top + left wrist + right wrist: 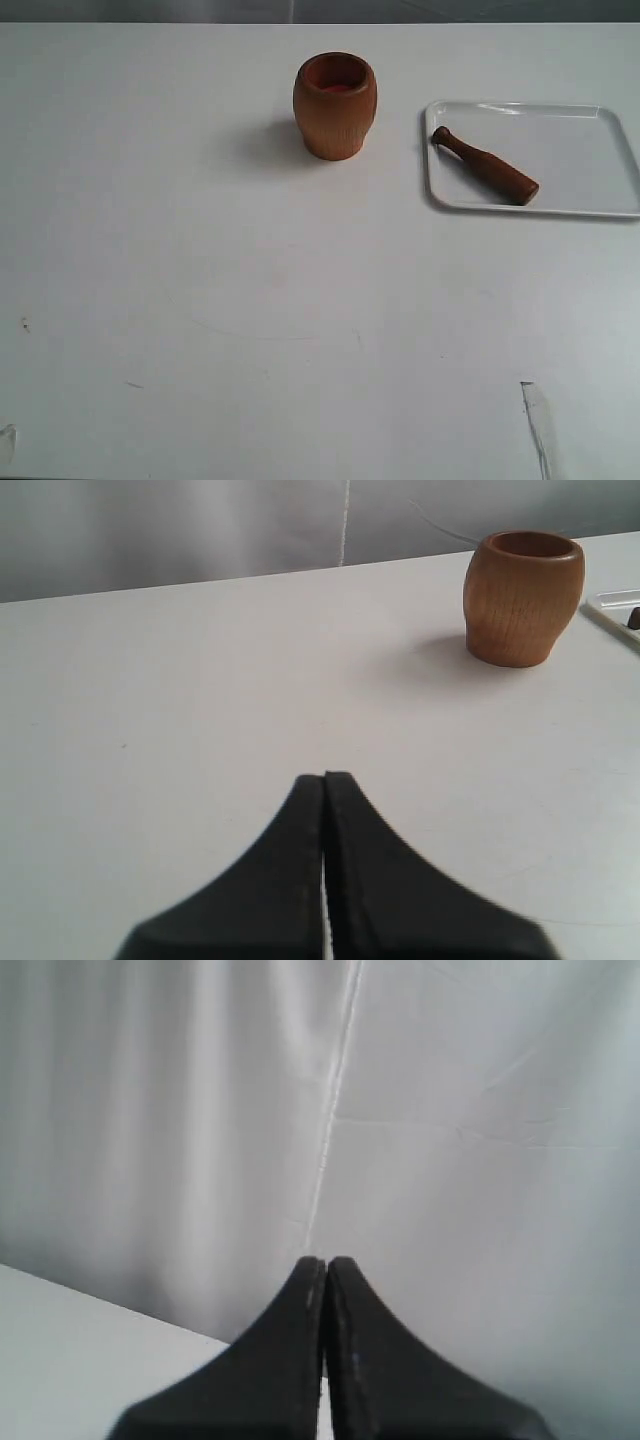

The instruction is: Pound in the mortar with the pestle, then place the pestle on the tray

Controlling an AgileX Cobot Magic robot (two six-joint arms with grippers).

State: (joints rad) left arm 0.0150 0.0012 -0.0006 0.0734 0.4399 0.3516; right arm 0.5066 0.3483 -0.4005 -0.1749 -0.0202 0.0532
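Note:
The reddish-brown wooden mortar (335,105) stands upright on the white table, left of the white tray (590,130). The pestle (485,166) lies slanted on the tray's left part, knob toward the mortar. Neither arm shows in the exterior view. In the left wrist view my left gripper (325,778) is shut and empty, well short of the mortar (523,597), with the tray's corner (612,608) at the picture's edge. My right gripper (326,1262) is shut with nothing in it and faces a pale wall; no task object appears there.
The rest of the white table (250,320) is bare apart from faint scuffs and a tape mark (535,420) near the front right. A grey wall with a vertical seam (345,525) stands behind the table's far edge.

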